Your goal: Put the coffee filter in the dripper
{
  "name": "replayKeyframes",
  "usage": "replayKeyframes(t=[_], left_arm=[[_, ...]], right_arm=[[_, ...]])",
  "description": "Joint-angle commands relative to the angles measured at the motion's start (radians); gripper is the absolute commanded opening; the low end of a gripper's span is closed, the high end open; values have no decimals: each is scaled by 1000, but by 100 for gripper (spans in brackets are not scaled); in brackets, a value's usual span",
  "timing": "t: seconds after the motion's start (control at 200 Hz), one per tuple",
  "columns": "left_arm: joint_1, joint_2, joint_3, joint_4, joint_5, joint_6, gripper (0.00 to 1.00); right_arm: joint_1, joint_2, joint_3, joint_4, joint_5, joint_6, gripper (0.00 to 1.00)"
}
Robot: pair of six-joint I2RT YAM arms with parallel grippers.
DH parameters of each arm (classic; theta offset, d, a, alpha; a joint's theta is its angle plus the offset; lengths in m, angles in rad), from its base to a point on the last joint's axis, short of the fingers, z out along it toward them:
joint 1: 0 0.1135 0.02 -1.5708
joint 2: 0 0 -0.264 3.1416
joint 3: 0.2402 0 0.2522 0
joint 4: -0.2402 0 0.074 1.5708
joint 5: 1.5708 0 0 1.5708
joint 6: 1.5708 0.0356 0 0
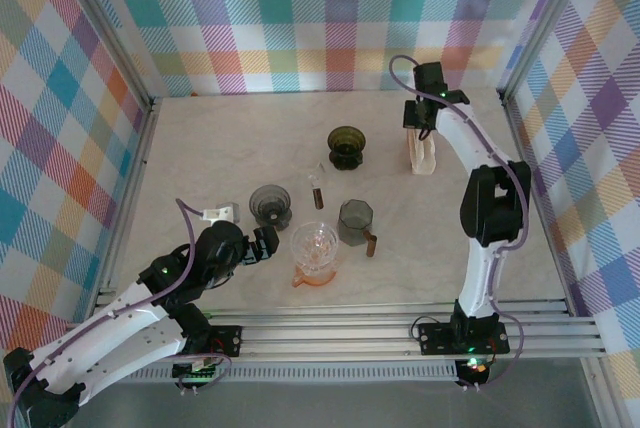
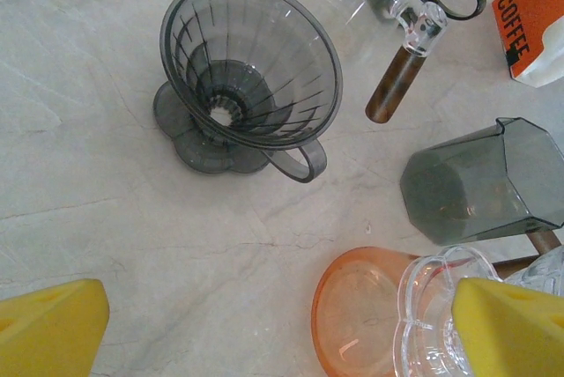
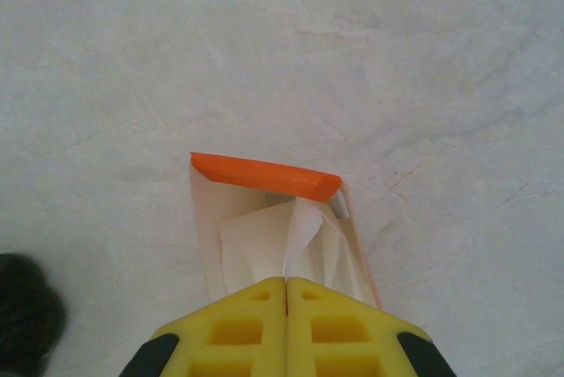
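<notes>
At left we see the left gripper [image 1: 262, 243] spread wide, its 2 yellow fingers [image 2: 48, 328] hanging above the table [image 2: 88, 174] near the upright grey dripper [image 2: 251, 69]. At far right, the right gripper [image 3: 286, 282] is pressed together, pinching a white filter [image 3: 300, 227] inside the orange-edged box [image 3: 264, 174].

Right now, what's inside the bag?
A white filter sticks up inside the bag, and the right gripper is shut on it. More paper sits around it; the bag's bottom is hidden by the gripper.
</notes>
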Motion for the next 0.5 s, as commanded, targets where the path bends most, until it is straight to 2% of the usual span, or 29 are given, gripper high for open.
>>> replayKeyframes(t=[0.0,0.495], left_arm=[[-5,-16,-10,22,-21,10,100],[-4,-36,23,3,12,25,100]], right_arm=[[13,-91,-45,27,13,-15,0],[55,-481,-305,89,57,5,0]])
